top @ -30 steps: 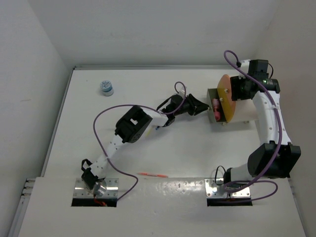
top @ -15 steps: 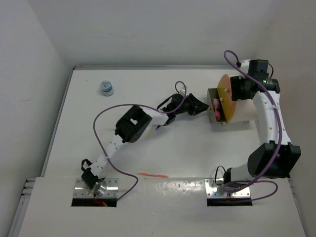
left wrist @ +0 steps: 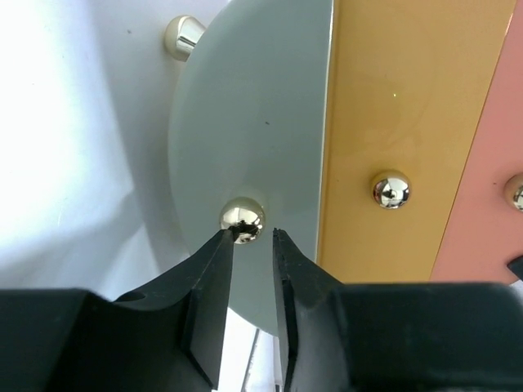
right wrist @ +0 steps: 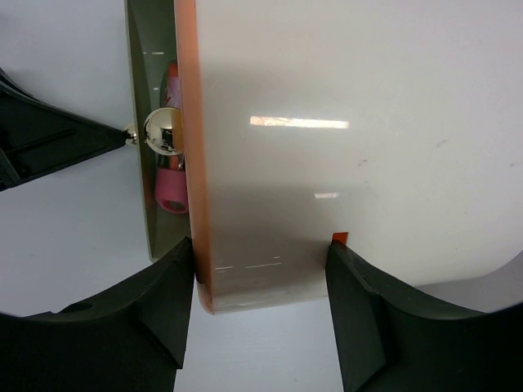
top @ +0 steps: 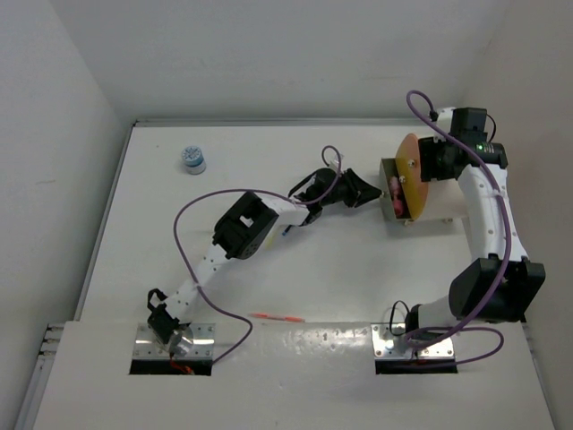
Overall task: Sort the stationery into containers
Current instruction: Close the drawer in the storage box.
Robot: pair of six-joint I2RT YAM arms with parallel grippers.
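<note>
The container point(top: 430, 202) is a cream drum with a round orange front disc point(top: 407, 170) and a drawer point(top: 390, 190) that holds pink items point(right wrist: 169, 181). My right gripper point(top: 436, 161) is shut on the drum body point(right wrist: 327, 163), one finger on each side point(right wrist: 261, 282). My left gripper point(top: 365, 191) is at the drawer front point(left wrist: 245, 122). Its jaws stand a narrow gap apart point(left wrist: 252, 237), with the left fingertip touching the gold knob point(left wrist: 242, 220). A blue-and-white cylinder point(top: 192, 159) stands at the far left. An orange-red pen point(top: 277, 317) lies near the front edge.
A bit of blue point(top: 286, 231) shows under the left arm. The left gripper's black fingers point(right wrist: 49, 139) show beside the drawer in the right wrist view. An orange panel point(left wrist: 400, 98) and a pink panel point(left wrist: 490, 163) with gold knobs sit right of the drawer front.
My left gripper has moved slightly right against the drawer knob, and the drawer has slid a little into the drum. The right arm has not moved.
</note>
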